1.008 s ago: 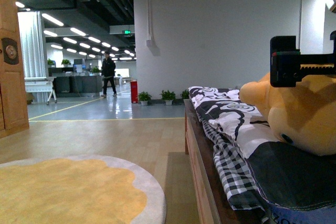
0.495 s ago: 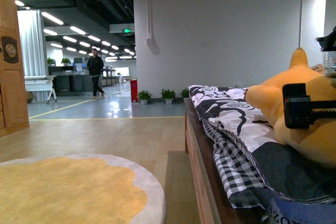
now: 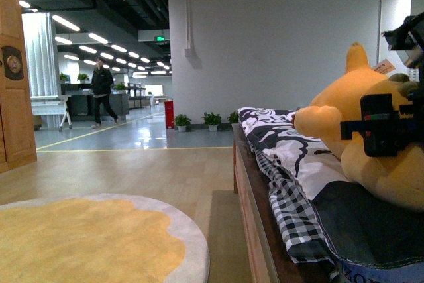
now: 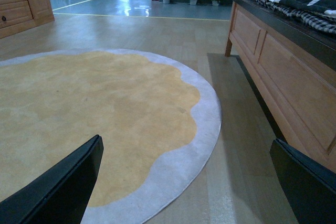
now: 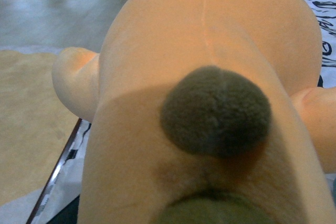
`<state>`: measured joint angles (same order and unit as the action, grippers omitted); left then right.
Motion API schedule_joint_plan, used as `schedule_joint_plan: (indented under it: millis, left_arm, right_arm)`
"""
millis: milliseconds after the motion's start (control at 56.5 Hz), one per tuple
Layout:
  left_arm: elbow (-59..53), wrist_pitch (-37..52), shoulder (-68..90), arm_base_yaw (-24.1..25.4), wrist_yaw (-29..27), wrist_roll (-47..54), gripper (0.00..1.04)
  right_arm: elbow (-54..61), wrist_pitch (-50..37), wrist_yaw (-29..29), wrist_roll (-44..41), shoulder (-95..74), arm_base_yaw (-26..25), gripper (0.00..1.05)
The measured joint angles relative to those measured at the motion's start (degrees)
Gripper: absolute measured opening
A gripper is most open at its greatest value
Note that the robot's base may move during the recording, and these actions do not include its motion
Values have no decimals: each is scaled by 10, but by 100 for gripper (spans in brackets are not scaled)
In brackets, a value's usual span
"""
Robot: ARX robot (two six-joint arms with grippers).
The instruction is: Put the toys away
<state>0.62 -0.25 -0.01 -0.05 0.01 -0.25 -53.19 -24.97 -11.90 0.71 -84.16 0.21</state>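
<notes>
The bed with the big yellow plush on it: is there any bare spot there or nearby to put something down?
The bed is crowded: rumpled bedding covers it and the plush fills the near end. Bare room is on the floor: the round rug is free, as is the wood strip between rug and bed frame.

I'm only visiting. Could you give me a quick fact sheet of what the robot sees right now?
Place: large indoor hall, wooden floor
Toy: orange-yellow plush lying on the patterned bedding of a wooden bed
Right gripper: up against the plush; open or shut unclear
Left gripper: open, empty, above the round yellow rug
Background: person walking far off
</notes>
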Motion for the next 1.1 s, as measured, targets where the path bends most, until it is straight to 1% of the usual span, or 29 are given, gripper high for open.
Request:
schedule_joint_plan:
  millis: [142, 230, 301, 460, 601, 725, 831, 884, 955, 1008, 1097]
  left_arm:
    - [0, 0, 0, 0, 0, 0, 99]
    - [0, 0, 0, 0, 0, 0, 99]
    - [0, 0, 0, 0, 0, 0, 99]
    - [0, 0, 0, 0, 0, 0, 99]
    - [0, 0, 0, 0, 0, 0, 99]
    - [0, 0, 0, 0, 0, 0, 99]
    - [0, 0, 0, 0, 0, 0, 99]
    - [0, 0, 0, 0, 0, 0, 99]
    - [0, 0, 0, 0, 0, 0, 99]
    - [0, 0, 0, 0, 0, 0, 99]
    - [0, 0, 0, 0, 0, 0, 99]
  right_arm:
    - [-10, 24, 32, 20, 40, 2, 31]
    - [-20, 38, 54, 33, 74, 2, 23]
    - [-24, 47, 75, 42, 107, -1, 19]
    - [-12, 59, 134, 63, 207, -18, 18]
    - [53, 77, 213, 92, 318, -56, 18]
    - [128, 107, 299, 126, 420, -127, 18]
    - [175, 135, 360, 148, 498, -184, 18]
    - [197, 149, 384, 153, 536, -203, 18]
    - [222, 169, 389, 153, 581, -207, 18]
    - [244, 181, 381, 149, 616, -195, 18]
    - [278, 193, 324, 139, 654, -142, 18]
